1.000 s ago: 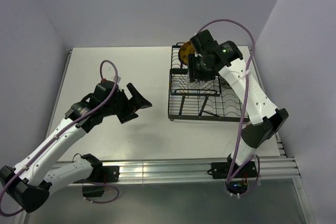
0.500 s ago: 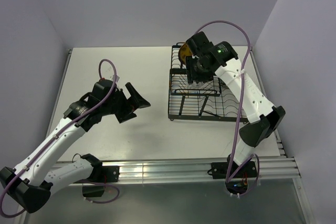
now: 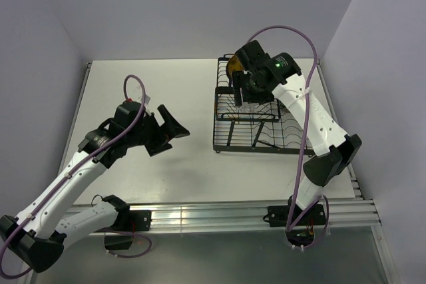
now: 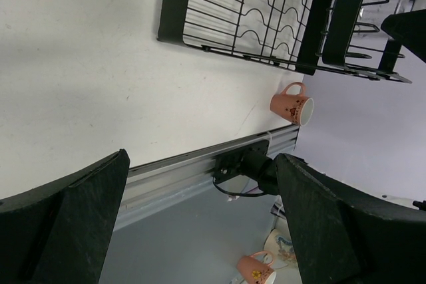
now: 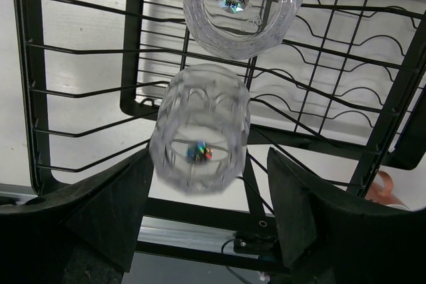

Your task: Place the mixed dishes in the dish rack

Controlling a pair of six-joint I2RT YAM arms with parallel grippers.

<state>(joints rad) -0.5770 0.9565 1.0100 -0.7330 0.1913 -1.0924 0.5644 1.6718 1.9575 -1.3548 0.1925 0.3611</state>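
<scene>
Hanging over the dish rack (image 5: 133,44), the right gripper (image 5: 210,154) has its fingers (image 5: 106,211) parted off a glass tumbler (image 5: 200,124), apparently set beside the second tumbler (image 5: 239,8) so the upper shelf's wires carry it, while the left gripper (image 4: 200,157) hovers open and empty.

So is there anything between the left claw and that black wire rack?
No, only bare table lies between the left gripper and the dish rack, as the top view shows.
</scene>
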